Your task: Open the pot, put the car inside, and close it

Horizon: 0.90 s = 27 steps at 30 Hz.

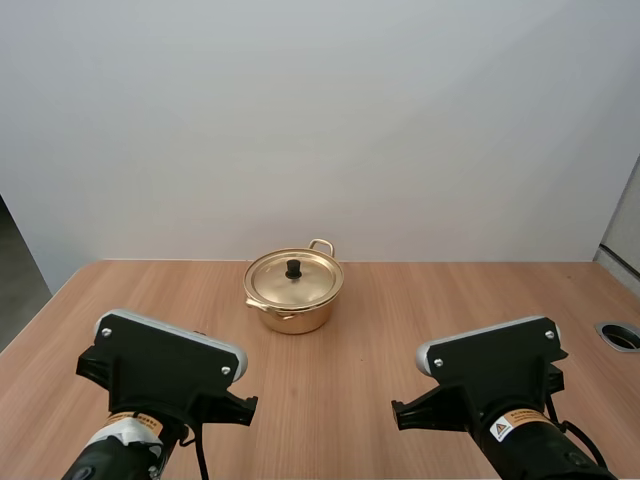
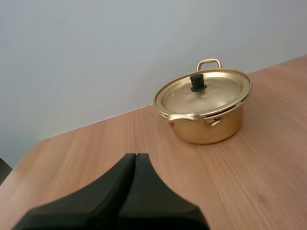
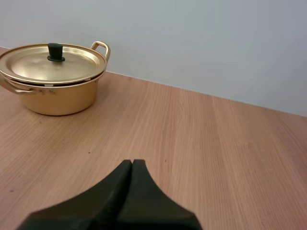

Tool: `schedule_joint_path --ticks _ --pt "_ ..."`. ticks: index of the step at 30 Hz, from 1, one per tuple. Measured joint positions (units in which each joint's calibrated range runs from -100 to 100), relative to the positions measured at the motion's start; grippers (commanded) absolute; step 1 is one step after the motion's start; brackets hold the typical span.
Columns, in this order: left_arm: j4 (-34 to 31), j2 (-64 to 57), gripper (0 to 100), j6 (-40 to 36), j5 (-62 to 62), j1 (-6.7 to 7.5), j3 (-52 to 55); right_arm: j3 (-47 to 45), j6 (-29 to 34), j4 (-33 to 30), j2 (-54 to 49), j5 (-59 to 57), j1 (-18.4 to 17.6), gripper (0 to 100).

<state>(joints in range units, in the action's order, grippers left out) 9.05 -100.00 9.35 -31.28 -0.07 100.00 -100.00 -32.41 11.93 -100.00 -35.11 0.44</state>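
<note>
A light wooden table with fine straight grain runs back to a plain white wall, and a grey-rimmed round port is set into the tabletop out at 3 o'clock near its edge. One pot stands toward the far side of the table at about 12 o'clock, close to the wall. It is small, shiny and gold-coloured, a shallow round body with two loop handles, one at its 1 o'clock and the other at its 7 o'clock. Its one lid sits flat on the rim, closed, with a single black knob standing upright at the centre. Two arms wait at the near edge, well apart from the pot. The left gripper has its fingers pressed together into one dark wedge, gripping nothing, with the pot off at its 1 o'clock. The right gripper is likewise closed up and empty, the pot at its 10 o'clock.
</note>
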Motion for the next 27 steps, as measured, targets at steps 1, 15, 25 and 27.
schedule_joint_path --ticks 1,15,25,27 --pt "0.0 0.0 0 -1.25 0.13 0.0 0.0 0.0 0.0 0.0 0.0 0.0 0.0 0" --pt "-0.14 0.0 0 -10.97 2.01 0.0 0.0 0.0 0.0 0.0 0.0 0.0 0.0 0" --pt "-0.14 0.0 0 -10.97 2.01 0.0 0.0 0.0 0.0 0.0 0.0 0.0 0.0 0" --pt "-0.14 0.0 0 -10.97 2.01 0.0 0.0 0.0 0.0 0.0 0.0 0.0 0.0 0"
